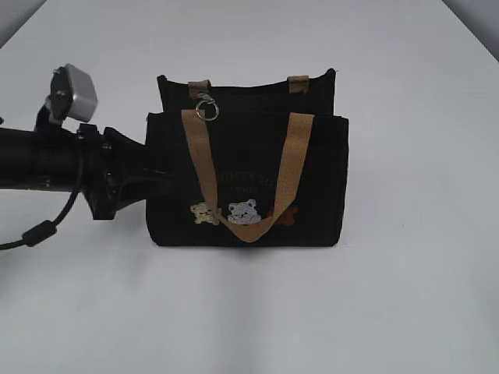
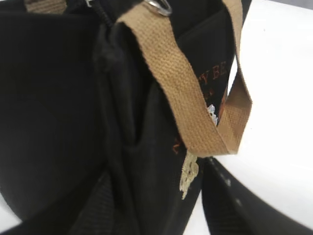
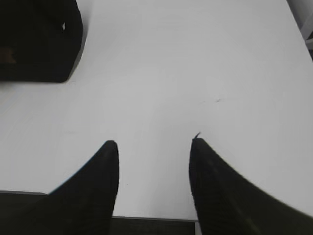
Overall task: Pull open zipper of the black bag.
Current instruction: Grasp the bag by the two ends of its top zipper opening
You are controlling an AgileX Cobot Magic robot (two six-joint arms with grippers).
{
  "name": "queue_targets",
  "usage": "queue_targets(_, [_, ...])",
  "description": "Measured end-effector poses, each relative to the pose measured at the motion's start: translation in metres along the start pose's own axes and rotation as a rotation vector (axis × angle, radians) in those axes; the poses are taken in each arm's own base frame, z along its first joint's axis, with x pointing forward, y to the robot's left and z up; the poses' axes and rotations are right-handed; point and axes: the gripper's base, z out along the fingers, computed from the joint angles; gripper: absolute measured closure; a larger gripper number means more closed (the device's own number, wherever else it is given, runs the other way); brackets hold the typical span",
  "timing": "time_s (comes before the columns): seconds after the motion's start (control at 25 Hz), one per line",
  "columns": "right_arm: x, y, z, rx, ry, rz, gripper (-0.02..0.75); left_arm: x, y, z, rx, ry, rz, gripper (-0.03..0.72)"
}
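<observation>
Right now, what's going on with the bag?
The left arm's hand is pressed against the left end of the black bag, which stands upright on the white table. Whether it grips the fabric is unclear. The zipper's silver ring hangs untouched near the top left. The right hand hovers open over bare table, off to the bag's right.

L arm point(image 1: 70, 167) reaches level from left, gripper at black bag's point(image 1: 249, 187) left side; R gripper point(image 3: 154, 181) spread apart, empty, well right of bag.
</observation>
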Motion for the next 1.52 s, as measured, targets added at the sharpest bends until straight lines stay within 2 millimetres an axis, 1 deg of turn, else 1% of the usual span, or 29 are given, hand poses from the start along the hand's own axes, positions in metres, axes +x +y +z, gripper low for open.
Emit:
queue_targets(0.08, [-0.01, 0.002, 0.005, -0.034, 0.005, -0.004, 0.366, -0.001, 0.005, 0.009, 0.0, 0.016, 0.018, 0.292])
queue_targets(0.12, [-0.017, 0.005, 0.008, -0.063, 0.0, -0.016, 0.366, -0.003, 0.008, 0.013, -0.005, 0.023, 0.03, 0.316])
queue_targets(0.16, [-0.025, 0.007, 0.01, -0.093, -0.026, -0.027, 0.366, -0.003, 0.011, 0.016, -0.012, 0.032, 0.037, 0.356])
queue_targets(0.2, [-0.036, 0.01, 0.015, -0.134, -0.055, -0.041, 0.366, -0.003, 0.013, 0.018, -0.016, 0.037, 0.041, 0.426])
queue_targets(0.28, [-0.06, 0.017, 0.03, -0.231, -0.107, -0.046, 0.366, -0.004, 0.015, 0.019, -0.019, 0.039, 0.046, 0.576])
queue_targets(0.32, [-0.071, 0.019, 0.041, -0.273, -0.102, -0.036, 0.366, -0.004, 0.015, 0.019, -0.02, 0.039, 0.047, 0.624])
queue_targets(0.36, [-0.082, 0.022, 0.051, -0.322, -0.111, -0.027, 0.366, -0.004, 0.015, 0.02, -0.02, 0.04, 0.047, 0.627])
queue_targets(0.48, [-0.113, 0.029, 0.097, -0.461, -0.051, 0.008, 0.366, -0.004, 0.015, 0.02, -0.021, 0.041, 0.047, 0.627])
queue_targets(0.52, [-0.124, 0.031, 0.119, -0.508, -0.016, 0.023, 0.366, -0.004, 0.015, 0.02, -0.021, 0.041, 0.047, 0.627])
queue_targets(0.6, [-0.143, 0.039, 0.149, -0.576, 0.008, 0.021, 0.366, -0.004, 0.015, 0.02, -0.019, 0.04, 0.048, 0.627])
queue_targets(0.68, [-0.16, 0.053, 0.181, -0.644, 0.048, 0.012, 0.366, -0.004, 0.015, 0.02, -0.019, 0.04, 0.048, 0.627])
queue_targets(0.72, [-0.169, 0.063, 0.192, -0.678, 0.056, 0.007, 0.366, -0.004, 0.015, 0.02, -0.019, 0.039, 0.048, 0.627])
queue_targets(0.8, [-0.182, 0.087, 0.22, -0.741, 0.108, 0.018, 0.366, -0.004, 0.014, 0.02, -0.018, 0.038, 0.048, 0.627])
queue_targets(0.88, [-0.189, 0.112, 0.244, -0.788, 0.167, 0.052, 0.366, -0.004, 0.014, 0.02, -0.018, 0.038, 0.048, 0.627])
queue_targets(1.0, [-0.191, 0.139, 0.269, -0.822, 0.257, 0.145, 0.366, -0.004, 0.014, 0.02, -0.018, 0.038, 0.048, 0.627])
queue_targets(1.04, [-0.19, 0.147, 0.28, -0.826, 0.292, 0.179, 0.366, -0.004, 0.014, 0.02, -0.018, 0.038, 0.048, 0.627])
queue_targets(1.12, [-0.185, 0.158, 0.292, -0.827, 0.351, 0.235, 0.366, -0.004, 0.014, 0.02, -0.018, 0.038, 0.048, 0.627])
queue_targets(1.16, [-0.179, 0.164, 0.301, -0.822, 0.39, 0.266, 0.366, -0.004, 0.014, 0.02, -0.018, 0.038, 0.048, 0.627])
queue_targets(1.28, [-0.169, 0.171, 0.319, -0.788, 0.464, 0.358, 0.366, -0.004, 0.014, 0.02, -0.018, 0.038, 0.049, 0.627])
queue_targets(1.36, [-0.163, 0.172, 0.327, -0.765, 0.505, 0.402, 0.358, -0.004, 0.014, 0.02, -0.018, 0.038, 0.049, 0.627])
queue_targets(1.52, [-0.163, 0.172, 0.332, -0.741, 0.508, 0.463, 0.344, -0.004, 0.014, 0.02, -0.017, 0.039, 0.049, 0.627])
